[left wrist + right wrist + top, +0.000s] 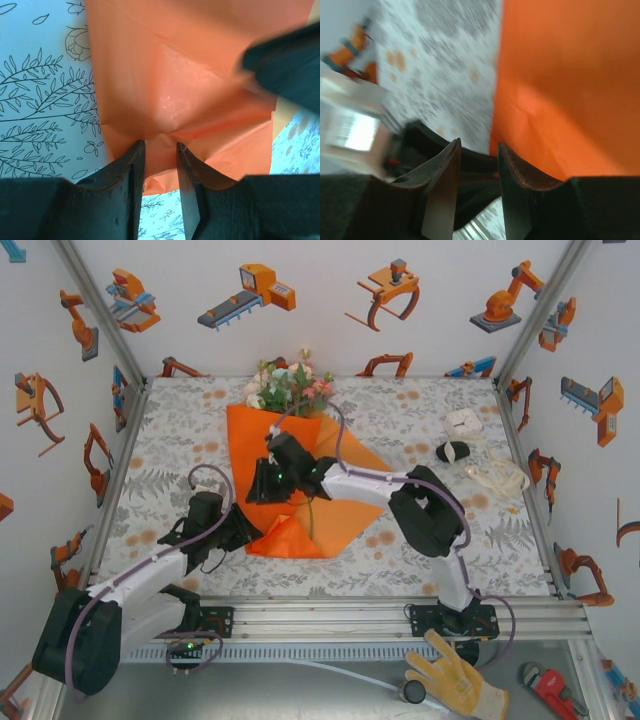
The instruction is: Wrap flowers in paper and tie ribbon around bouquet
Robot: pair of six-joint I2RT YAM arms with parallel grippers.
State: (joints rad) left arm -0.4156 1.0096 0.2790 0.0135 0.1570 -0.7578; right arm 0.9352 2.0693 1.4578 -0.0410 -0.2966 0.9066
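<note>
Spread slantwise across the middle of the desk (170,440): the paper (250,435), bright orange, its near left corner folded up and paler. On top of it, the flowers (290,385), blossoms past the far edge of the sheet, one thin green stem (311,518) showing near the front corner.

Left hand (248,535) at that near left corner, touching the sheet. From the left wrist, left hand (160,145) part open at a puckered bit of the paper (200,60), creases running into the narrow gap between the two dark fingers (132,170); rest of the sheet stretching away from the hand, patterned desk (40,100) to the left and under the sheet's near edge.

Right hand (262,485) over the left edge of the sheet, between the blossoms and the left hand, arm lying across the paper. From the right wrist, right hand (479,145) with fingers (442,185) apart and nothing between them; the paper (570,75) just to the right of the hand, desk (440,60) to the left, picture blurred.

Well apart on the right side of the desk: the ribbon (495,478) in a loose pale heap, beside a black oval object (452,451) and a small white box (465,422).
</note>
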